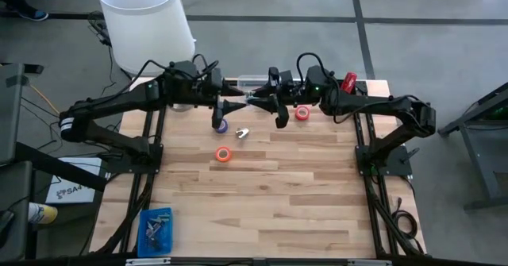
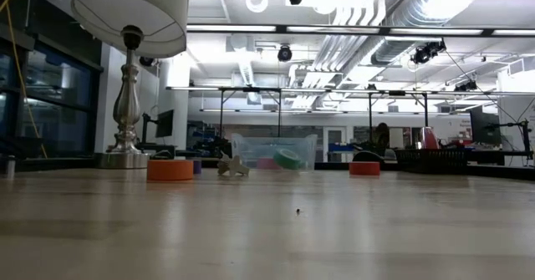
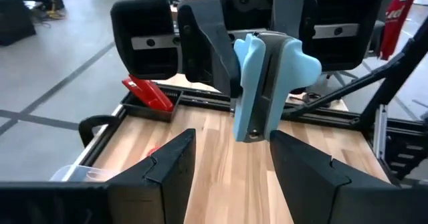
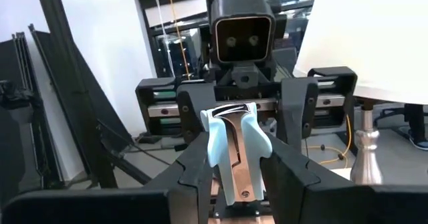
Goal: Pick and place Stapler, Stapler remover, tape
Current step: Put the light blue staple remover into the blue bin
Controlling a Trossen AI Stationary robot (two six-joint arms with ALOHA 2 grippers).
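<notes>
The light-blue staple remover hangs in mid-air between both arms, its long axis upright. The right gripper clamps it; the left gripper, fingers wide, faces it from 9 o'clock in the high view — a handover, I judge. Beyond lies the red stapler at the tabletop corner.

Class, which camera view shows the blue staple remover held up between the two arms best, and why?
The left wrist view: the blue staple remover fills the centre, nearly whole. In the right wrist view, the right gripper covers its lower sides. The high view gives only a tiny sliver, and the low view misses it.
</notes>
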